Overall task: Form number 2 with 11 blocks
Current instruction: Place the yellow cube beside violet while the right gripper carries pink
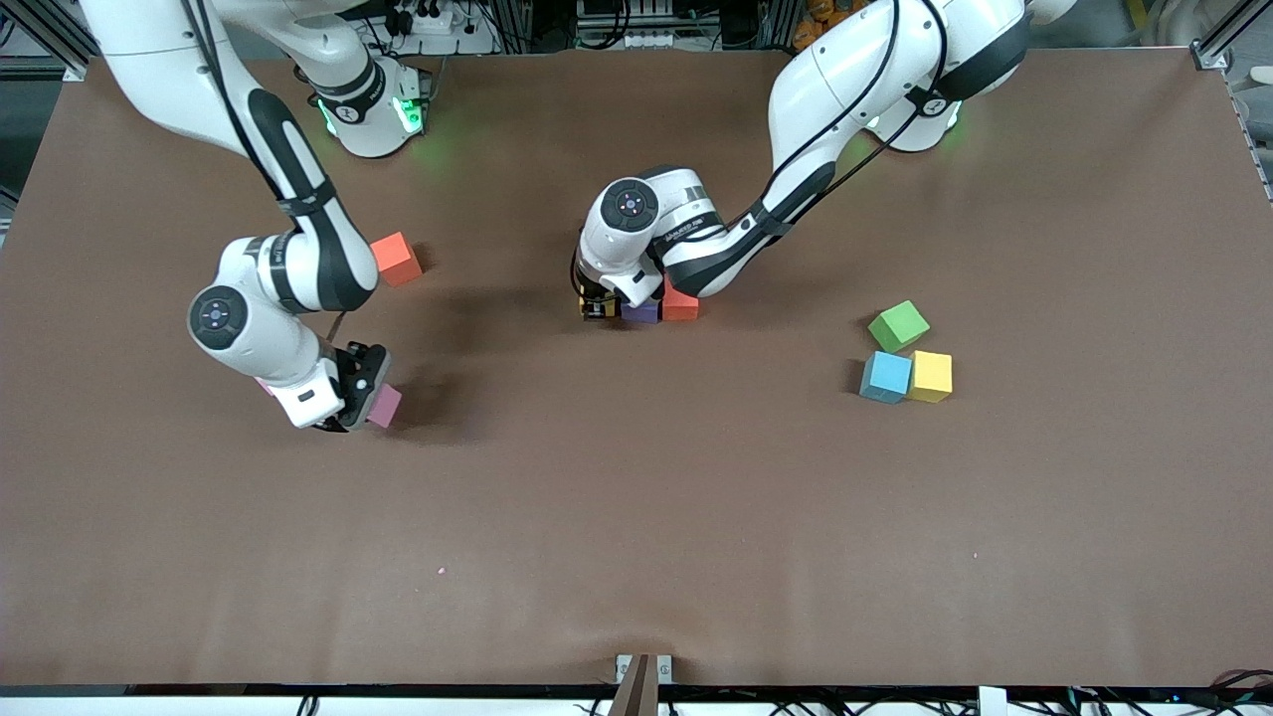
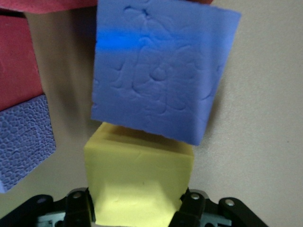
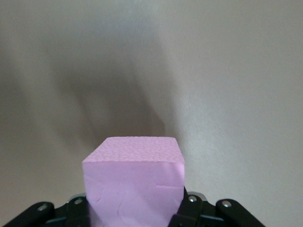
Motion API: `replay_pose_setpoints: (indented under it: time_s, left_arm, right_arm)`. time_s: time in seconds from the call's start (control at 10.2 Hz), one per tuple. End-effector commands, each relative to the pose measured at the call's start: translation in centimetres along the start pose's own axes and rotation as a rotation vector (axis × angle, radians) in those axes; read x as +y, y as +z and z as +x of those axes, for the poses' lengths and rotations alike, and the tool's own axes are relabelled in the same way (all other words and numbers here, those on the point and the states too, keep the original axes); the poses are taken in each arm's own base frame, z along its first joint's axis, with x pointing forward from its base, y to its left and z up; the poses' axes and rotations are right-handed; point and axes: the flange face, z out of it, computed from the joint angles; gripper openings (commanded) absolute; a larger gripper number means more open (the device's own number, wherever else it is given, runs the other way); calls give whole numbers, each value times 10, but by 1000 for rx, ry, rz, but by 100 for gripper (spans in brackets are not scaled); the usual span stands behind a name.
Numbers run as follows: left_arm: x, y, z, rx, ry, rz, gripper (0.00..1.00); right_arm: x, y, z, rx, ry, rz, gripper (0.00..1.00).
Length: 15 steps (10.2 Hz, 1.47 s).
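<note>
Wrist views: grippers grip yellow cube (image 2: 139, 189), pink cube (image 3: 135, 182).

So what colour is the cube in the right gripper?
Pink cube, shut in the right gripper; the right wrist view shows it best.

Three cubes (image 1: 907, 356) cluster toward the left arm's end of the tabletop (image 1: 636, 517); a lone cube (image 1: 396, 259) lies toward the right arm's end.

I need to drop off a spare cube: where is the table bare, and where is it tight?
Bare: the wide brown table nearer the front camera than every cube. Tight: where the left gripper holds a yellow foam cube beside the purple cube, and around the green, blue, yellow cluster.
</note>
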Motion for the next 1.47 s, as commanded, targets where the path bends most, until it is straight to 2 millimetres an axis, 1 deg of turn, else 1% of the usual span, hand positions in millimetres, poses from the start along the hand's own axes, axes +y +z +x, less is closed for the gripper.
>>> replay_pose_setpoints:
  time_s: [0.0,0.29,0.39,0.49,0.68,0.78,0.88,0.98,1.17,1.37]
  left_arm:
    - [6,1,8,30,-47,-28,35]
    - [11,1,13,54,-39,-21,36]
    - [11,1,14,60,-39,-19,37]
    - [9,2,14,75,-37,-13,40]
    - [11,1,13,72,-39,-14,50]
    - [11,0,13,71,-39,-15,52]
    - [13,0,13,69,-42,-16,81]
    - [13,-1,12,68,-36,-19,100]
    - [19,-5,12,63,-42,-29,100]
    - [18,-17,8,70,-33,-38,100]
  right_arm:
    - [-16,0,30,5,126,11,50]
    - [-37,1,60,3,231,15,50]
    - [-47,2,72,2,269,16,50]
    - [-54,3,82,-1,304,18,50]
    - [-68,3,99,0,347,18,50]
    - [-77,3,109,-1,369,17,50]
    - [-81,3,114,0,392,17,50]
    - [-84,2,119,2,396,15,50]
    - [-85,0,123,4,436,14,50]
    - [-89,1,125,-4,462,20,50]
